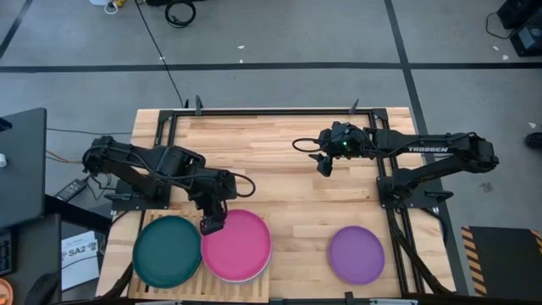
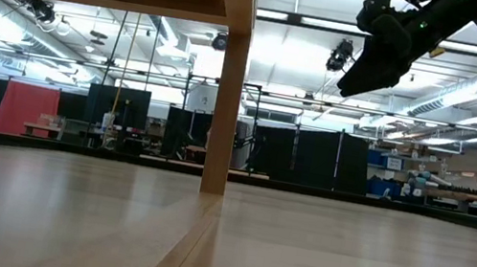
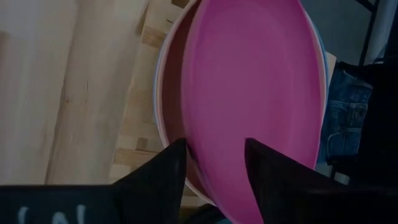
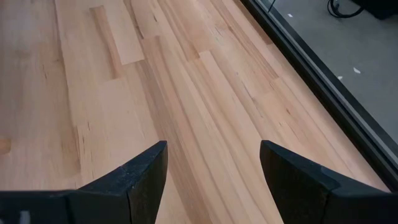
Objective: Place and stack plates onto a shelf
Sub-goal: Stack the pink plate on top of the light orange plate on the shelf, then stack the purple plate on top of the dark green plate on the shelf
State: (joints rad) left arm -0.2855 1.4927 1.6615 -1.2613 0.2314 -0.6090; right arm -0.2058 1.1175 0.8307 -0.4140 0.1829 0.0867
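**Magenta plate on the stack**

Left gripper (image 1: pixel 212 225) at the magenta plate (image 1: pixel 238 245) rim, lower left of frame on the shelf (image 1: pixel 193 288) — fingers parted astride it. Teal plate (image 1: pixel 167 251) alongside. Purple plate (image 1: pixel 356 254) lower right on the worktop (image 1: pixel 279 169). Right gripper (image 1: pixel 324 164) hovers — fingers wide, empty.

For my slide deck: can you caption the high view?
Left gripper open at the round magenta plate's rim, beside the round teal plate; purple plate waits.

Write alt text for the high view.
Seen from above, the left gripper hangs open at the rim of a magenta plate stacked on the shelf beside a teal plate. A purple plate lies on the table; the right gripper waits open.
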